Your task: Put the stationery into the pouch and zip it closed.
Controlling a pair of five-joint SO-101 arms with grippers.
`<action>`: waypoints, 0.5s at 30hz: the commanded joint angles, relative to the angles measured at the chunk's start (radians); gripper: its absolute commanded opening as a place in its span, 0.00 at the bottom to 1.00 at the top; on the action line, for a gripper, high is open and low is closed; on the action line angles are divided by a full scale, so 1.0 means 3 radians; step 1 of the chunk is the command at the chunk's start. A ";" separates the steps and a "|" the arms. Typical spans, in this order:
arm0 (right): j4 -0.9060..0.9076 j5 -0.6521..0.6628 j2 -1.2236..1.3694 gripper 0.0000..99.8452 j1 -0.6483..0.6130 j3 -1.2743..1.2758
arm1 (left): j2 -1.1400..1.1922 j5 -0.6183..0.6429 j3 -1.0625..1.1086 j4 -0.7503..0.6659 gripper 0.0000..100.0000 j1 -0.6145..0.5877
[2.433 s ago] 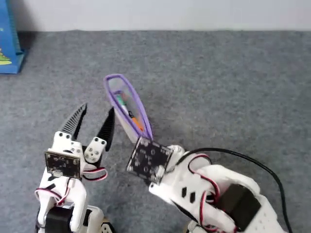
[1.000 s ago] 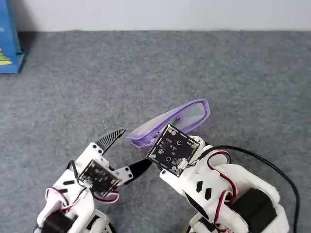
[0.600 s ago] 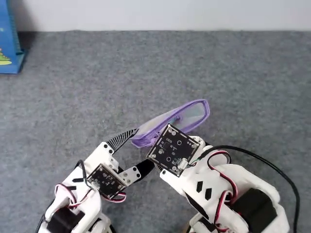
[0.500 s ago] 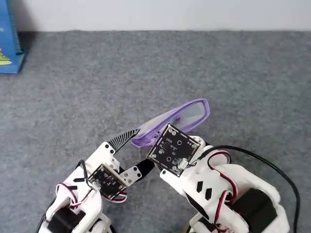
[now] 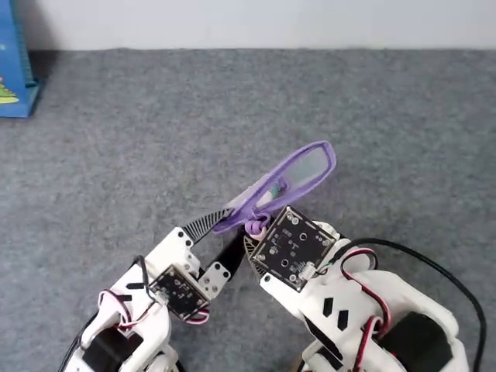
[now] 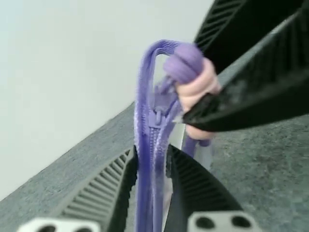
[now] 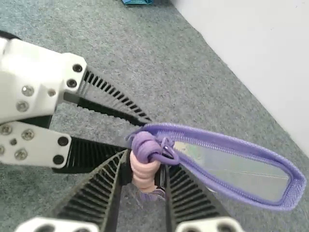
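High view, pouch [image 5: 298, 174]: here we go, it's up off the table [image 5: 155, 116] and stretches away beyond both claws, its near end caught between them.
High view, left claw [image 5: 219, 232]: we see one ribbed finger on each side of that near end.
High view, right claw [image 5: 252, 236]: right beside the left one, with the zip pull [image 5: 256, 226] at its tips.
Left wrist view, left claw [image 6: 151, 159]: fingers closing on the purple edge from both sides, so we call it not yet clamped on the pouch.
Left wrist view, zip pull [image 6: 190, 79]: just past our fingertips, a purple-and-pink knot squeezed in the right claw's black fingers.
Right wrist view, right claw [image 7: 145, 166]: closed around the knot, slider [image 7: 166, 145] just ahead of its tips.
Right wrist view, zip line: from the slider out to the far end the teeth look parted; we can't make out the contents through the clear side.
Step in hand: zipping, and we judge it only at its start.
Next move: the right claw pulls the knot toward the far end while the left holds firm; then both let go gently.
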 commanded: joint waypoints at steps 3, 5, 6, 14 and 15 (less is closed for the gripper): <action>-0.0141 -0.0036 -0.0033 0.01 -0.0038 0.0015 | 0.0000 -0.0046 -0.0023 -0.0077 0.06 0.0097; -0.0141 -0.0036 -0.0054 0.01 -0.0038 0.0056 | 0.0000 -0.0056 -0.0023 -0.0077 0.03 0.0087; -0.0146 -0.0036 -0.0059 0.01 -0.0038 0.0056 | 0.0000 -0.0118 -0.0023 -0.0072 0.01 0.0087; -0.0621 -0.0031 -0.0038 0.01 0.0320 0.0153 | -0.0005 -0.0292 -0.0069 0.0322 0.01 0.0082; -0.0724 -0.0031 -0.0043 0.01 0.0366 0.0215 | -0.0005 -0.0297 -0.0110 0.0414 0.01 0.0082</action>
